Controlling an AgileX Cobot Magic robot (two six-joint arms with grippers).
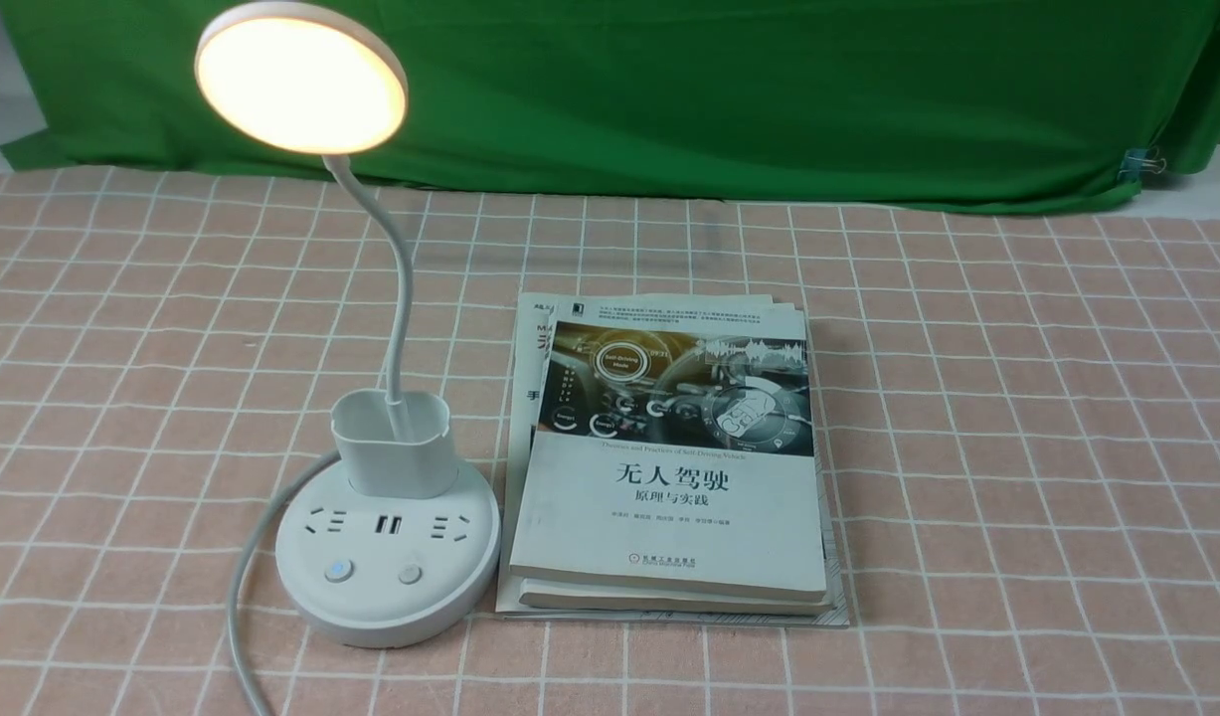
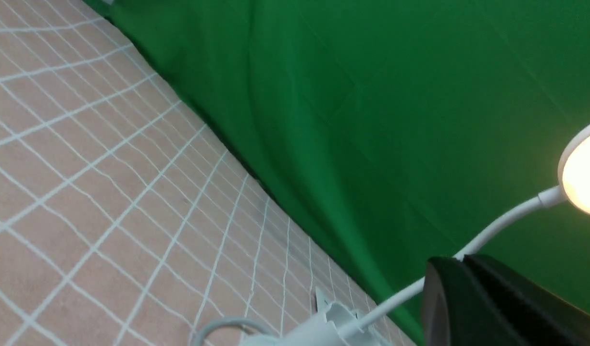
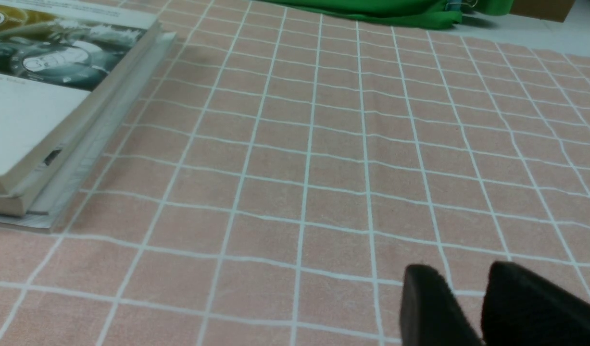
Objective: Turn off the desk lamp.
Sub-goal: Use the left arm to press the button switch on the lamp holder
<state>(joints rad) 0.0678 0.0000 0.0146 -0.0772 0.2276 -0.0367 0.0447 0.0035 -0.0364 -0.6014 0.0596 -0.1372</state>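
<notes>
White plastic desk lamp (image 1: 386,497), lit, stands at nine o'clock of the books (image 1: 669,467); press its base button (image 1: 338,571), avoiding the bendy neck. Left hand (image 2: 463,269) looks closed; right hand (image 3: 468,307) slightly parted, empty.

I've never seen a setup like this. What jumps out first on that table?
The glowing desk lamp at the left, its disc head lit warm yellow above a round base with sockets and two buttons. Just right of it lies a stack of books, on a pink checked cloth before a green backdrop.
</notes>
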